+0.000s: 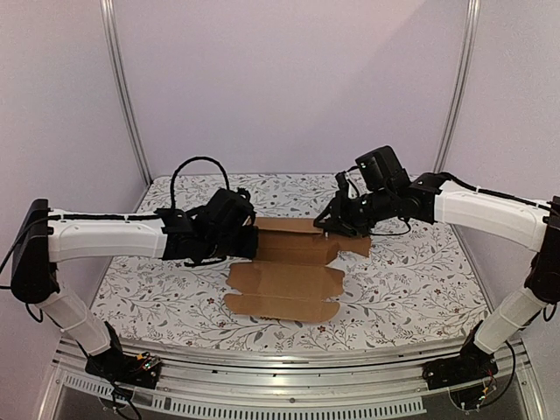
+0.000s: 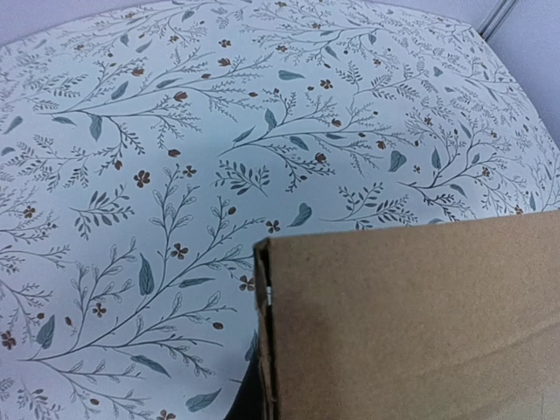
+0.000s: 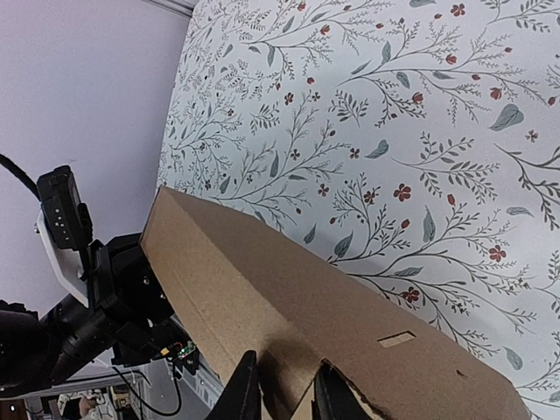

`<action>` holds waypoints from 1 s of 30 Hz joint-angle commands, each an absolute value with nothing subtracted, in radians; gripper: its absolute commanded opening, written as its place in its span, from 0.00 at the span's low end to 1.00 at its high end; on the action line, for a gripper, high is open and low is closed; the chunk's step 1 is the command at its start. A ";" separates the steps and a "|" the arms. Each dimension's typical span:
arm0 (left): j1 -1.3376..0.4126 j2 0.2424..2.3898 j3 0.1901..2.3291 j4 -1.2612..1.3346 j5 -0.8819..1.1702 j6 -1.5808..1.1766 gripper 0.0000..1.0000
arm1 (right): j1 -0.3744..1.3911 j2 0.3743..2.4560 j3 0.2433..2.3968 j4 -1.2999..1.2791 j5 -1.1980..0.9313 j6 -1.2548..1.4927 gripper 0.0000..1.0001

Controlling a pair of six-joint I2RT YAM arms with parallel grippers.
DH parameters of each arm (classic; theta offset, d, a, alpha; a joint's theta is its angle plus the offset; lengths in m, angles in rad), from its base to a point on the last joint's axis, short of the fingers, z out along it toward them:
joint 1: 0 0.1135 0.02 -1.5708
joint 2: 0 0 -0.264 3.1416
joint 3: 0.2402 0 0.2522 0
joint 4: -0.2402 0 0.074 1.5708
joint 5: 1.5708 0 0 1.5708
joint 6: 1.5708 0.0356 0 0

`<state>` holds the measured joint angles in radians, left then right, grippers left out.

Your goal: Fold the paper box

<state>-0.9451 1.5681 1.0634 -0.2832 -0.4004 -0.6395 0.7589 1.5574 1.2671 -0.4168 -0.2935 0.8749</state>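
- Two dark fingertips (image 3: pixel 248 389) of the right gripper (image 3: pixel 280 394) are showing at the bottom centre of the right wrist view, pinching a brown cardboard flap between them; the jaws are closing on the paper box (image 3: pixel 289 302).
- Running from those jaws toward the left of that view, a raised cardboard panel is standing up off the table (image 3: pixel 420 131), a small slit showing in its face.
- At the lower right of the left wrist view, a cardboard panel (image 2: pixel 411 324) is filling the corner and hiding the left gripper's jaws, which are closed; what they are pinching cannot be told from that view.
- From above, the left gripper (image 1: pixel 249 238) is sitting at the left edge of the paper box (image 1: pixel 284 280), and the right gripper (image 1: pixel 337 226) is at its far right edge.
- Near flaps of the sheet are lying flat at the centre of the floral-patterned table (image 1: pixel 420 280), while the far part is lifting between the two grippers.
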 commanded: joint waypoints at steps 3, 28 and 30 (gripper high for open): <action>-0.974 1.544 1.066 -0.278 -0.364 -0.653 0.00 | 0.769 1.544 1.247 -0.364 -0.277 0.879 0.29; -0.930 1.536 1.001 -0.193 -0.235 -0.772 0.00 | 0.739 0.888 0.615 -0.129 -0.224 0.871 0.58; -0.925 1.535 0.994 -0.190 -0.232 -0.775 0.00 | 0.726 0.864 0.561 -0.078 -0.240 0.895 0.58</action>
<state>-0.9390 1.5616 1.0168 -0.2230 -0.2573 -0.7532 0.7486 0.9165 0.6437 -0.2192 -0.2207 0.8276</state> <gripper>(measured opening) 0.031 0.582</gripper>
